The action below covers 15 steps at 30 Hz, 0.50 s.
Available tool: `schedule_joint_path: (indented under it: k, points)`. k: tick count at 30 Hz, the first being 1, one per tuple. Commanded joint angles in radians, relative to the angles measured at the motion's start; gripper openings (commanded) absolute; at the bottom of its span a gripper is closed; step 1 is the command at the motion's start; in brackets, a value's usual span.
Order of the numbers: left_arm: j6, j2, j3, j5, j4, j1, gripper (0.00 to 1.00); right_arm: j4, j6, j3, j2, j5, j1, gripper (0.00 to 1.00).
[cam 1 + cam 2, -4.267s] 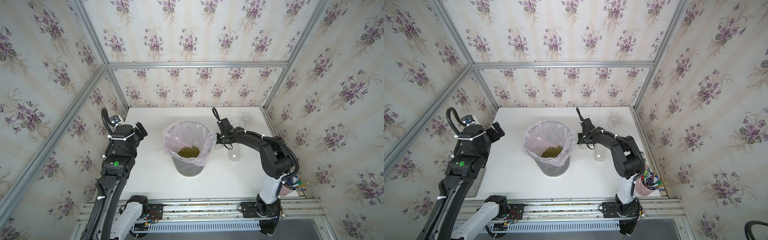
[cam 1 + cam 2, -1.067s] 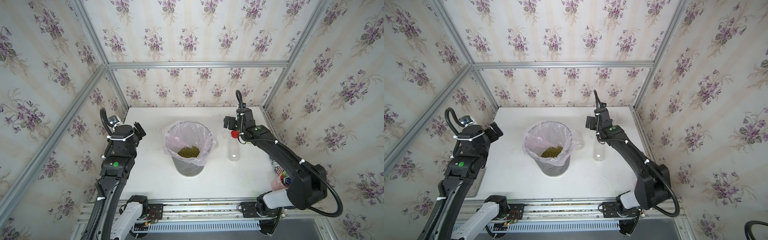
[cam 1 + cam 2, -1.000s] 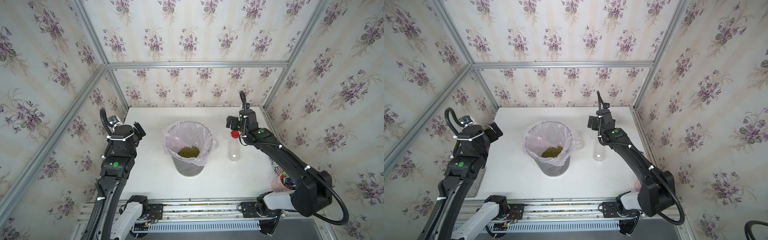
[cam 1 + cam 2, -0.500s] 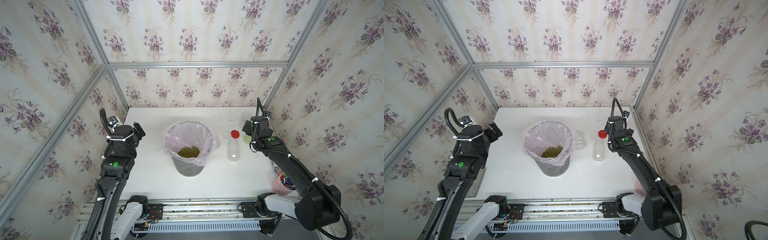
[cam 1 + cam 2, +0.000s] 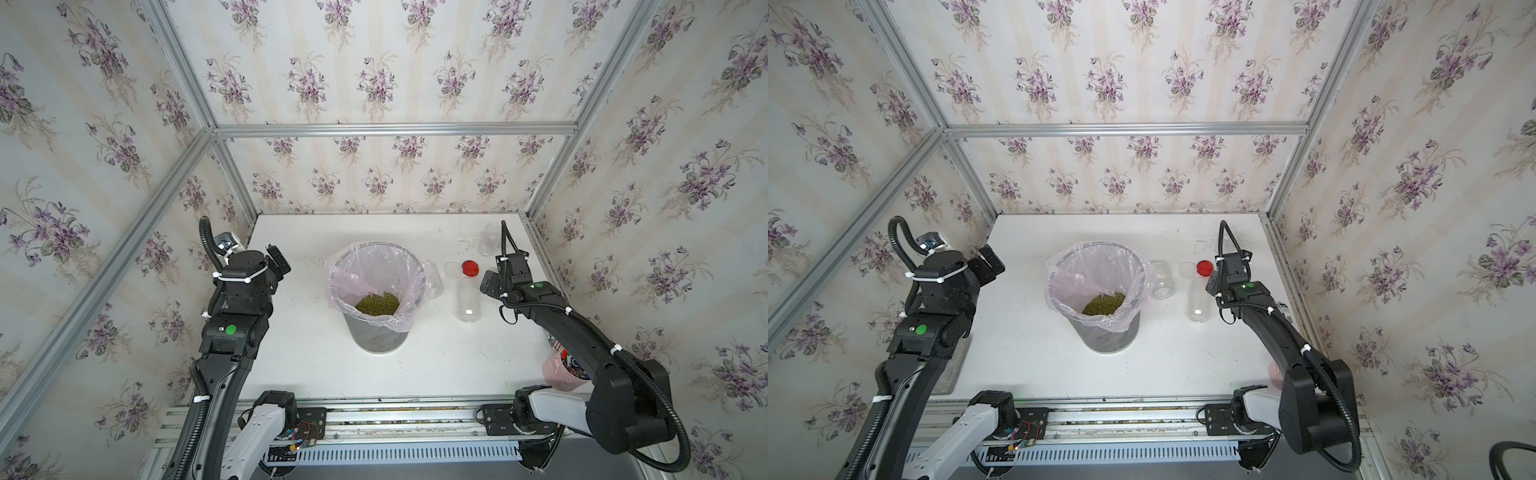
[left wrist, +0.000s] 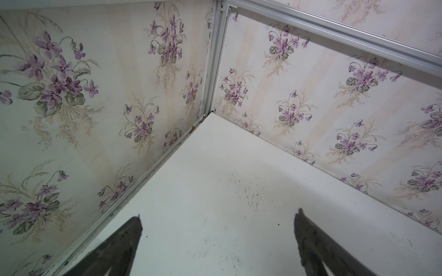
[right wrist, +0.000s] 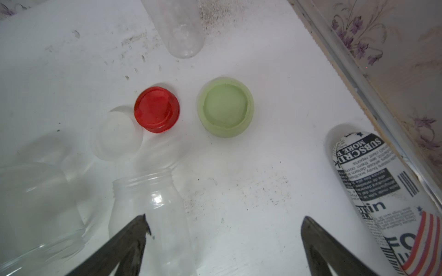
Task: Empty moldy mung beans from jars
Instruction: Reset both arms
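Jar (image 7: 153, 196) beside right fingers (image 7: 124, 248) (lidless)

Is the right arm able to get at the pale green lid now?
Probably yes: the open right gripper faces the pale green lid, only bare table lies between them, and the red lid sits apart.

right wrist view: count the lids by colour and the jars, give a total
red lid: 1
pale green lid: 1
translucent white lid: 1
clear open jars: 3
total: 6
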Motion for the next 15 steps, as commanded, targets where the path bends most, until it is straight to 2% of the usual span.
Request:
schedule_joint_path:
  k: [1, 15]
  points:
    - [-0.017, -0.002, 0.007, -0.006, 0.006, 0.000, 1.00, 0.008, 0.042, -0.020, 0.019, -0.032, -0.011, 0.98]
    - [-0.021, -0.001, 0.011, 0.000, 0.003, 0.001, 1.00, 0.109, 0.058, -0.125, 0.072, -0.171, -0.024, 0.98]
